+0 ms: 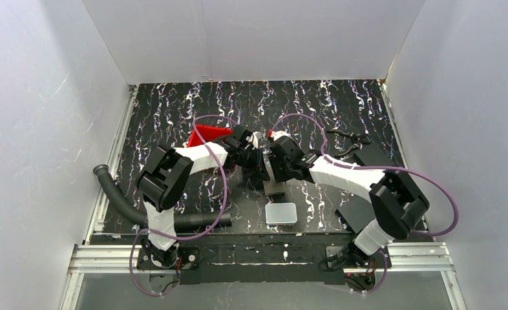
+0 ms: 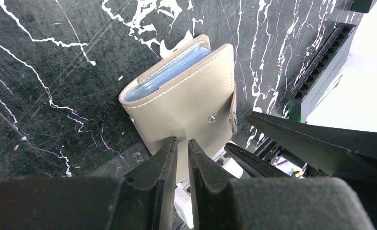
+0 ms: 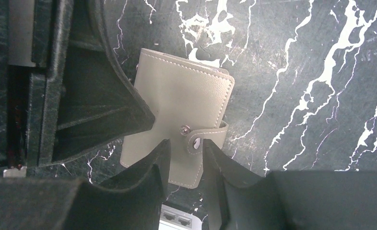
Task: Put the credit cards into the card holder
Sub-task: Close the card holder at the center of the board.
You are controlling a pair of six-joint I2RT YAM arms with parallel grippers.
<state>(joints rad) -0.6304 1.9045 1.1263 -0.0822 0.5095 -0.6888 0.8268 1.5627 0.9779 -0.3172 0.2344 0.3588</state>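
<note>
Lying flat on the marbled table (image 1: 174,110), midway between the two arms, the card holder (image 2: 191,100) has its covers folded together. The pale blue cards (image 2: 170,76) sit stacked inside and show only along its open edge. Its strap (image 3: 203,138) curls round the side but is not snapped; the stud (image 3: 184,129) stands bare just beside the tab. I judge the loading is about done and the fastening is the step left.

The left gripper (image 2: 182,143) comes in at the holder's near edge with only a slim gap between its jaws. The cover shows through that gap, but the wrist view is too steep to tell whether it pinches the leather or merely pins it down. Either way, it seems placed to stop the holder from sliding.

The right gripper (image 3: 186,143) hovers over the strap end with its jaws a little apart, straddling stud and tab and holding nothing. That looks like a setup for pressing or pulling the tab over the stud.

Further out, a ported box (image 2: 321,62) lies just beside the holder. A pale slab (image 1: 281,213) lies nearer the bases, and a red tray (image 1: 206,135) sits behind the left arm.
</note>
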